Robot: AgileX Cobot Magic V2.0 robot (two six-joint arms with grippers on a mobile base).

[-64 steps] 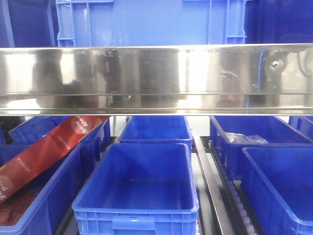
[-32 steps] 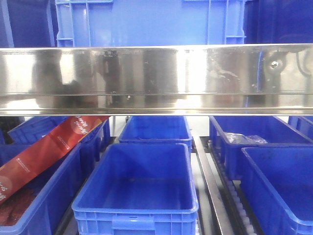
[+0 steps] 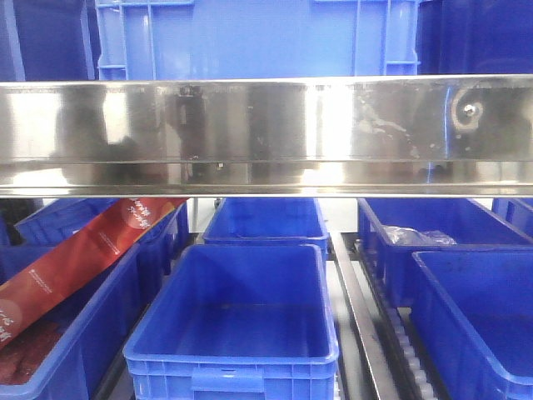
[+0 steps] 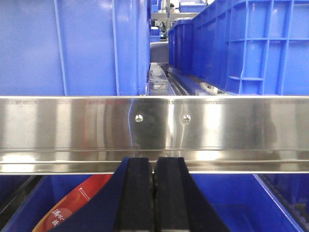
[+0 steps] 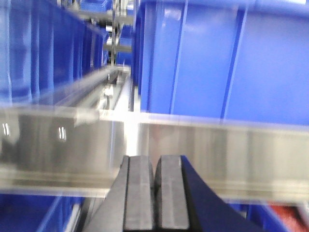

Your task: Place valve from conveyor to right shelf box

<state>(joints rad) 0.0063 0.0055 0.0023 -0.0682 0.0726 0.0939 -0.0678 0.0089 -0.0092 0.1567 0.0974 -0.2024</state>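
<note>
Spanning the whole width just beyond both claws, a polished, mirror-bright stainless-steel shelf rail (image 4: 72,130) forms a hard straight edge, with two small screws set in its face directly ahead of the left claw (image 4: 154,166). That left claw's two black, flat-faced rubbery fingers (image 4: 136,193) are pressed together with only a thin seam between them, and nothing is caught there. The right claw (image 5: 155,166) looks the same, its grey-black pads (image 5: 171,193) closed against each other and empty, though its view is motion-blurred. Above the rail, smooth ribbed blue plastic crates (image 4: 241,43) stand on either side of a narrow channel running away from the left claw. Below the rail, the front view shows open room: a rectangular, empty blue plastic bin (image 3: 237,321) sits centred, flanked by more blue bins and grey roller tracks (image 3: 366,333). A glossy red printed package (image 3: 75,258) leans tilted in the bin to the left. No valve shows in any view.
</note>
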